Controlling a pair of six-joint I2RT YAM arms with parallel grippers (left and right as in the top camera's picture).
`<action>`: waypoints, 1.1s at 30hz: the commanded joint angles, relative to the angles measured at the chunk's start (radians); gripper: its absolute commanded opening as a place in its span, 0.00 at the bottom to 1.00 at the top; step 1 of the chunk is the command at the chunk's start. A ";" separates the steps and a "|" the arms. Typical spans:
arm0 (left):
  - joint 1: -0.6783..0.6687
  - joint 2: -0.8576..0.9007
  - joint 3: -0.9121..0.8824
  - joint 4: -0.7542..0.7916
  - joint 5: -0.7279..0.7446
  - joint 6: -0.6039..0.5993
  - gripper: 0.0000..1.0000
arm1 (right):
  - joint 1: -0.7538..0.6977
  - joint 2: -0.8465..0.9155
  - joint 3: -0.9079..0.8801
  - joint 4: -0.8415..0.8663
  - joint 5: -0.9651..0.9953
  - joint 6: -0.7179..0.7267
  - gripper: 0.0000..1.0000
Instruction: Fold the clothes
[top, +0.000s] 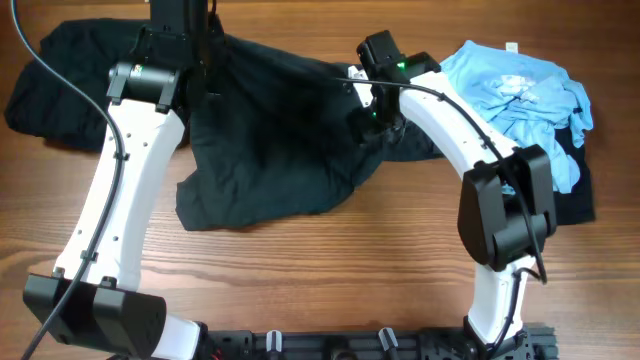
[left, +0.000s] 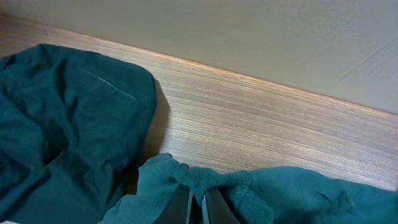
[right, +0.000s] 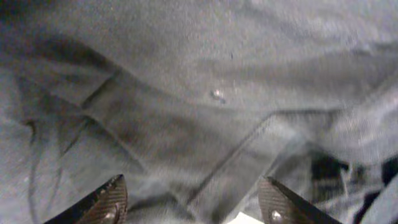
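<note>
Dark teal cotton garment (top: 270, 150) lies crumpled. At its far edge my left gripper (left: 198, 206) is clamped on a raised fold, I judge to pull that edge flat. Over its right side my right gripper (right: 194, 202) hovers, fingers spread, holding nothing. A crumpled light-blue shirt (top: 520, 90) lies just right of it.
</note>
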 joint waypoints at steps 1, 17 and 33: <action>0.010 0.000 0.005 0.000 0.001 -0.013 0.04 | 0.002 0.051 -0.007 0.022 0.003 -0.064 0.64; 0.010 0.000 0.005 0.000 -0.003 -0.012 0.04 | -0.011 0.110 -0.007 0.018 0.026 -0.058 0.13; 0.010 0.000 0.005 -0.001 -0.002 -0.013 0.04 | -0.031 0.111 -0.004 -0.018 0.043 -0.036 0.79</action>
